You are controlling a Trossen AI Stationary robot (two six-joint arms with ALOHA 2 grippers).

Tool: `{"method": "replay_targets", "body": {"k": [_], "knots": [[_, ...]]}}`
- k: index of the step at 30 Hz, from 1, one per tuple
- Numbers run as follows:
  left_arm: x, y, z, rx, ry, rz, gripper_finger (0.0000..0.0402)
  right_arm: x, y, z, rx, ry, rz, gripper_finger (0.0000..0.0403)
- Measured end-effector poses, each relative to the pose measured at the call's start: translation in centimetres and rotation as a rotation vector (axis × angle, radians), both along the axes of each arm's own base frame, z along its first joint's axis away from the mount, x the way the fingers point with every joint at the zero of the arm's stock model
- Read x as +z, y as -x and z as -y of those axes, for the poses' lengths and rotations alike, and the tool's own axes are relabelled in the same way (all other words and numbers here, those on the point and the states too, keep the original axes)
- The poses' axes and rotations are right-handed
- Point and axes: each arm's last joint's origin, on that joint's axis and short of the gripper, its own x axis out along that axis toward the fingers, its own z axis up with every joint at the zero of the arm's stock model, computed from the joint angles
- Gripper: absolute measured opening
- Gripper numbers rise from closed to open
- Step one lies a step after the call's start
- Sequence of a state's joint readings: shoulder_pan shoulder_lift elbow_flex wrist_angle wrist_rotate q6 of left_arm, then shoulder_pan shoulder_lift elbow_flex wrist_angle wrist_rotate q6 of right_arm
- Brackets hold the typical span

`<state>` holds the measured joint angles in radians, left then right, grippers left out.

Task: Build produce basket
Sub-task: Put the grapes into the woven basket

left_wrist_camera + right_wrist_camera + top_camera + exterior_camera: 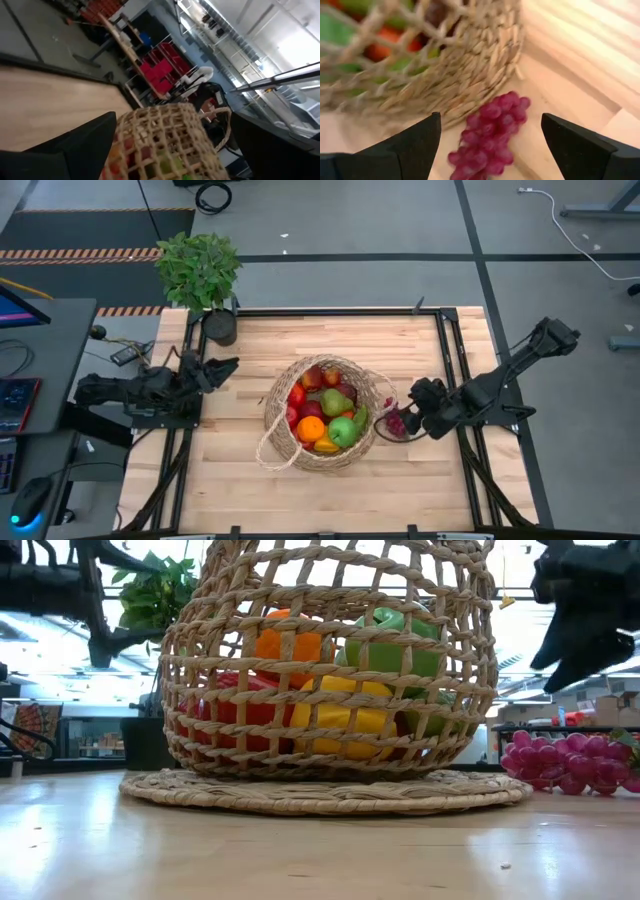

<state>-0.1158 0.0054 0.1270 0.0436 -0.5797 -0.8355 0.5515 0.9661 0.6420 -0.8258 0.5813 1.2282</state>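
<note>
- Hovering wide open, your right pincer (487, 145) sits above the grape bunch (490, 132) lying on the table (400, 480), at the basket's (275, 450) three o'clock.
- Grip the lumpy, slippery bunch mid-cluster, gently.
- Left pincer (222, 367) waits open at nine o'clock.

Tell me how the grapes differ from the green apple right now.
The grapes lie on the table outside the basket, under the open right gripper; the green apple sits inside it. The grapes are a purple bunch of small beads; the apple is one smooth green piece. Both are produce.
</note>
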Motion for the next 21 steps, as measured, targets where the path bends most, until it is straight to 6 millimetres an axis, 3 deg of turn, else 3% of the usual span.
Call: {"method": "replay_targets", "body": {"k": [9,21], "knots": [[-2.5,-0.7,0.1,-0.008,0.057,-0.047,0.0398,-4.9,1.5,-0.4,-0.133,-0.067,0.044,0.0348],[-3.8,-1.2,0.2,-0.012,0.004,-0.136,0.0398,-8.1,0.1,-0.6,-0.066,-0.053,0.082,0.0348]]}}
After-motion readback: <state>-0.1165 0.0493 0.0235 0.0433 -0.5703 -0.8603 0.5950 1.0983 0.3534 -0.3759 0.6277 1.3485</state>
